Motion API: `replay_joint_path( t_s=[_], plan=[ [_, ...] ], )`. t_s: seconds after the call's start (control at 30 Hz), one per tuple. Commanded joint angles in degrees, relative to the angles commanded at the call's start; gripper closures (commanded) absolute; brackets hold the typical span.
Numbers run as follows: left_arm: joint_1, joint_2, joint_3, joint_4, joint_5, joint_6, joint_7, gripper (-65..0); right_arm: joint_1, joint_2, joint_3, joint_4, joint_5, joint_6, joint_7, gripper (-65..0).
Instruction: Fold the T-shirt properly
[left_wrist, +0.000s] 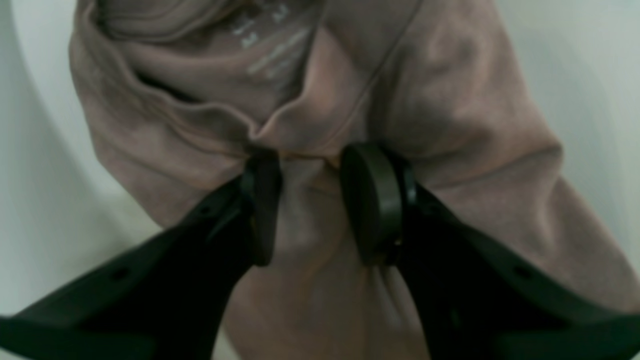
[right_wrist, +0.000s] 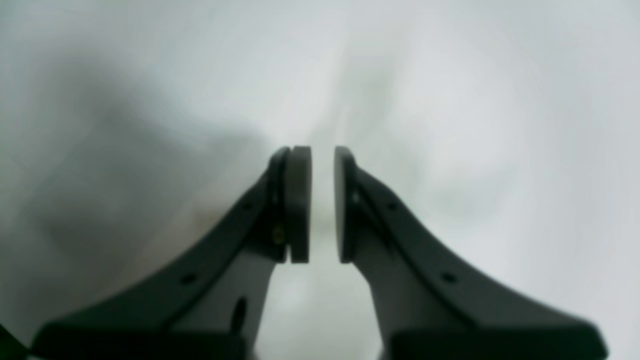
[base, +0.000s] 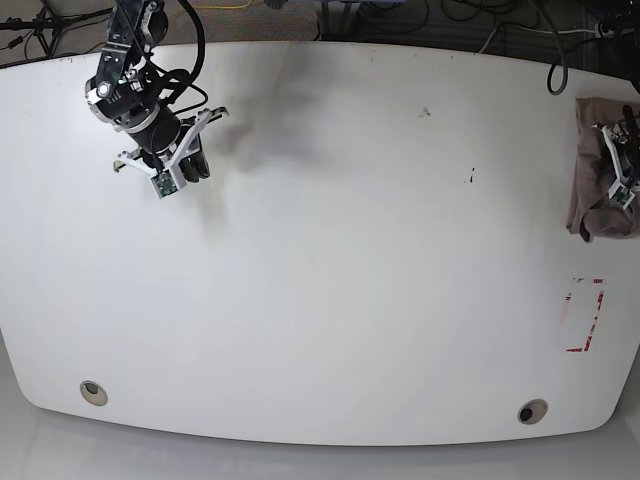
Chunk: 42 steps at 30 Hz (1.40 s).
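Where the white table (base: 330, 250) meets the base view's right edge, one T-shirt (base: 598, 165) sits bunched in a mauve heap, partly cut off by the frame. One left gripper (left_wrist: 310, 205) clamps a gathered ridge of the shirt between its two dark pads (left_wrist: 372, 200); cloth fills the gap and spills out on both sides in thick wrinkles. Faint pale print shows inside the collar area at the top of the left wrist view. One right gripper (right_wrist: 322, 202) hangs near the table's far corner on the opposite side, well apart from the shirt, its pads nearly together with a thin slit between them and nothing in it.

Counted on the table: two round holes near the front edge (base: 93, 392) (base: 532, 411), one red-marked rectangle (base: 583, 316) just in front of the shirt. Wide bare surface lies between the two arms.
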Motion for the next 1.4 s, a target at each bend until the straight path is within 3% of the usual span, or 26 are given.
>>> replay_joint_path(
  t_s=[0.23, 0.33, 0.47, 0.6, 0.83, 0.9, 1.13, 1.27, 1.4],
  plan=[
    [0.0, -0.6, -2.0, 0.5, -0.3, -0.4, 0.0, -23.6, -0.1, 0.0, 0.1, 0.0, 0.0, 0.0, 0.0, -8.1],
    [0.0, -0.6, -5.4, 1.8, -0.3, -2.8, 0.2, -23.6, -0.2, 0.0, 0.1, 0.1, 0.0, 0.0, 0.0, -8.1],
    [-0.1, -0.3, -10.9, 8.0, -0.3, -2.8, 1.1, -23.6, -0.2, 0.0, 0.2, 0.1, 0.0, 0.0, 0.7, -8.1],
    [-3.6, 1.0, -11.5, 16.2, -0.4, -2.8, 4.4, -23.6, -0.2, 0.0, 1.4, -0.1, 0.0, 0.0, 3.9, -7.9],
    [-9.7, 10.0, -11.9, 27.3, 0.1, -2.8, 6.0, -23.2, -1.9, -0.1, 1.8, -1.2, -0.6, 0.0, 16.6, -7.9],
    [-9.7, 14.1, -12.0, 31.1, 0.1, -2.6, 5.5, -23.2, -2.6, -0.1, 1.8, -1.9, -0.7, 0.0, 20.8, -7.9],
    [-1.7, 25.4, -12.6, 42.5, 0.1, 7.5, -3.2, -23.2, -9.1, -1.5, 6.1, -2.7, -0.7, 0.0, 31.8, -7.9],
    [4.4, 31.8, -12.7, 46.9, 0.1, 9.5, -6.9, -23.2, -13.5, -3.9, 10.0, -2.7, -0.7, 0.0, 36.0, -7.9],
    [13.0, 37.0, -12.7, 48.4, 0.1, 9.8, -10.0, -23.2, -18.0, -5.1, 13.2, -2.7, -0.1, 0.0, 37.9, -7.9]
  ],
)
